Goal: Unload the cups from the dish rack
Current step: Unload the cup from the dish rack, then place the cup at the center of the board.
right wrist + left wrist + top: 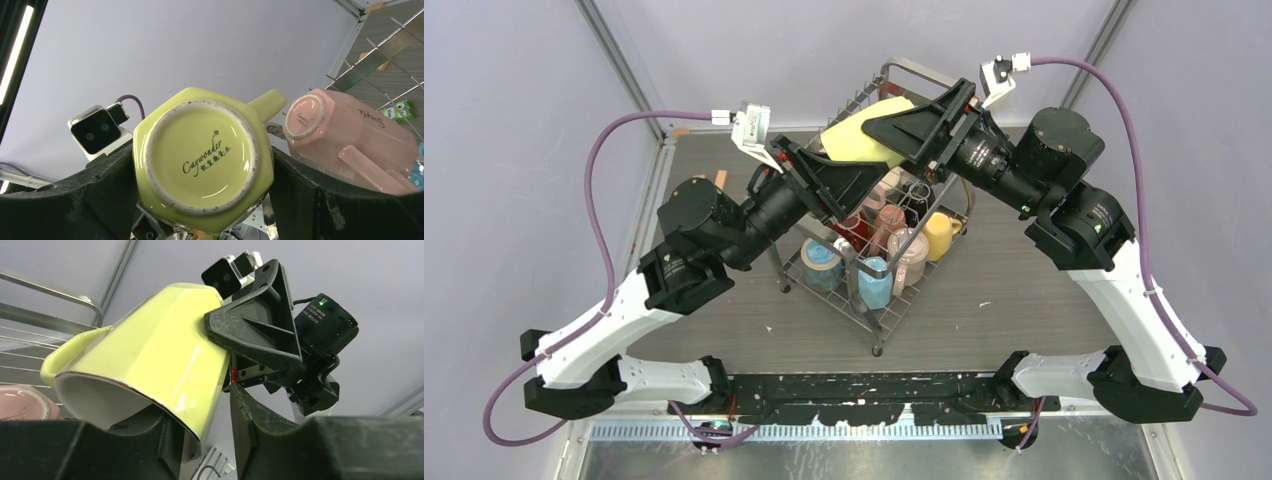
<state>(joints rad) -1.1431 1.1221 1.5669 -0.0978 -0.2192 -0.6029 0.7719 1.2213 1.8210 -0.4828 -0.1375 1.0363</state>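
- The yellow cup [864, 135] [160, 350] [202, 155] is up in the air above the far end of the dish rack [829, 298]. It lies tilted on its side between the two arms.
- Its base faces the right wrist camera and carries a printed brand name. Its open mouth points toward the left arm, and its handle sticks out on the far side.
- The right gripper [894, 125] [202, 200] is clamped on the yellow cup, one finger pressed against each side of the body.
- The left gripper [864, 180] [200, 440] straddles the wall of the cup at the rim, one finger inside the mouth and one outside. A sliver of light shows between the outer finger and the cup, so the jaws are not closed on it.
- A pink cup [350, 135] [20, 402] lies on its side in the rack just beside the yellow one, base toward the right wrist camera.
- Lower in the rack stand more cups: a light blue cup [874, 283], a blue-and-tan cup [821, 262] and a second, smaller yellow mug [939, 235], packed close together.
- The rack stands at an angle in the middle of the grey worktop [1024, 310], with its loop handle [921, 70] at the far end.
- A small green toy [397, 111] lies on the worktop beyond the rack's wires.
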